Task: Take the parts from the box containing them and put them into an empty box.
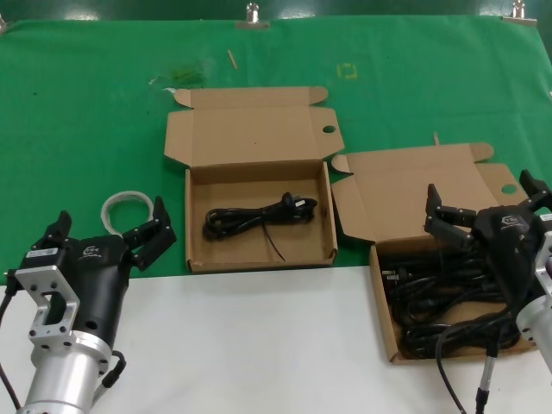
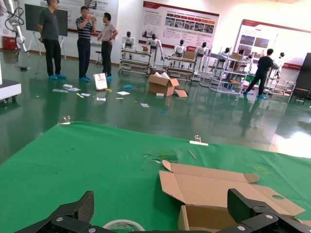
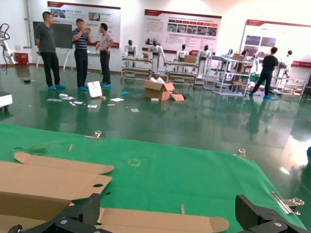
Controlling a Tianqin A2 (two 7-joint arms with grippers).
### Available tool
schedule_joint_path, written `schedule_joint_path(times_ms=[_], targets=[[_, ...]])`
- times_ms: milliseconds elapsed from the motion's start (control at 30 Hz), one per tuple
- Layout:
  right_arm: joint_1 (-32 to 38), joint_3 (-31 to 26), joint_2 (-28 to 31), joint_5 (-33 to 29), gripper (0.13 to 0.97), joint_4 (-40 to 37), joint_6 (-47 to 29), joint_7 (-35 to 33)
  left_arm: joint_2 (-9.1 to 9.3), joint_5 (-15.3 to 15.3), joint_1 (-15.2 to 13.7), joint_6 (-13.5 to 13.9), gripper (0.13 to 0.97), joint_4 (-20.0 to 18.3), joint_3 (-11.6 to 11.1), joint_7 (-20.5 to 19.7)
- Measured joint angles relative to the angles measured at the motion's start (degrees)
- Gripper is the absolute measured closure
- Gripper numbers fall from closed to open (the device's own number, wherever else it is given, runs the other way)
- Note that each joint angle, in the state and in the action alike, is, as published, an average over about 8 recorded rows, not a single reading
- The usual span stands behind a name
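Nearest, the right gripper (image 1: 483, 207), jaws spread, hovers over the tangled parts (image 1: 448, 302) in the skewed box (image 1: 384, 336); it should drop straight, pinch one cord's bundled middle, and lift clear before crossing.

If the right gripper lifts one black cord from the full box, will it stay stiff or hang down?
Probably it hangs down: the cords are thin, loosely coiled bundles. They lie tangled in the box, so neighbours may come along. The right gripper, open above them, should find them light.
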Motion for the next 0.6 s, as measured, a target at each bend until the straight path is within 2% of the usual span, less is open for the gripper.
schedule_joint_path(times_ms=[600], targets=[[0.0, 0.0, 0.0, 0.0, 0.129, 0.0, 0.0, 0.0, 0.00, 0.0, 0.0, 0.0, 0.132, 0.0, 0.0, 0.0]])
